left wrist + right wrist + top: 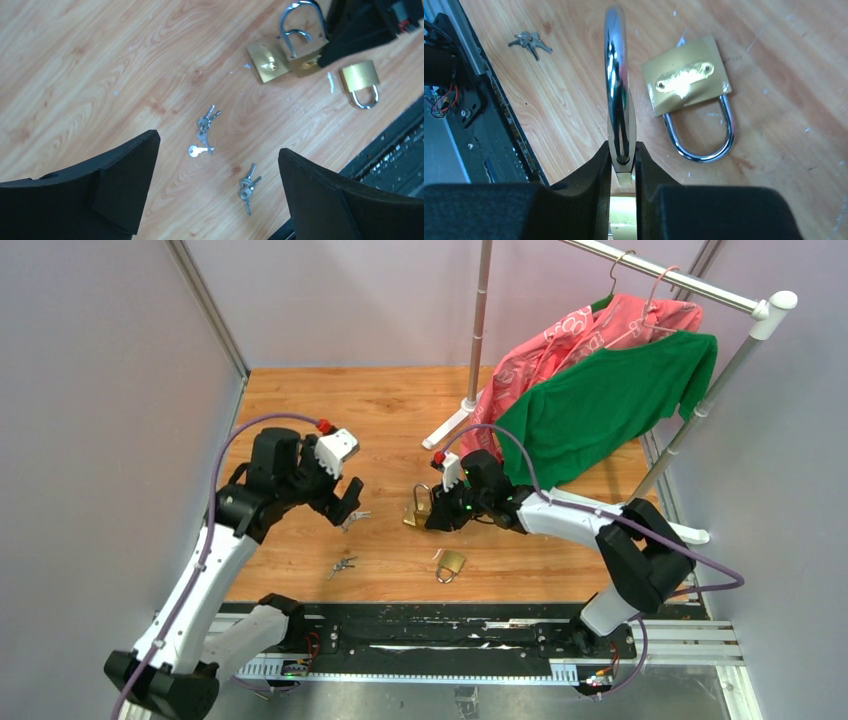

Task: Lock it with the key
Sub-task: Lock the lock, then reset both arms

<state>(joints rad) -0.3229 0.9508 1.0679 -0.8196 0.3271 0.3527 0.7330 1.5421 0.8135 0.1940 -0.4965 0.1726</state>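
**Bunch of small silver keys (203,136) lies loose under wide-open left jaws**

The bunch is flat on the pale wooden counter (300,420). The left jaws hang right over it, spread as far as they go, with a black pad (127,175) on either side in the wrist view. They touch nothing.

On the other side, the right jaws are pinched narrow on the body of the brass padlock with the steel shackle (617,85). They hold it on edge with the shackle pointing away from the wrist. Its keyhole is hidden in every view.

Handling looks fiddly. The keys are thin, light, hard metal lying flush with the wood, so I expect them to skate away from a closing pad instead of lifting. They are joined together, so the spare keys will dangle and swing once the bunch is up.

The best hold is probably the round head of the one key splayed off to the side. Pinch it across its flat faces and the blade stays free.

The padlock looks dense, rigid and smooth-sided. The grip across its flat faces suits it, though it may twist when a key pushes in.

There are decoys too:
- A second brass padlock (686,75) lies flat just beside the held one.
- A third brass padlock (450,565) sits nearer the arm bases.
- A second bunch of keys (247,187) lies close by.

I can't tell which bunch fits which lock.
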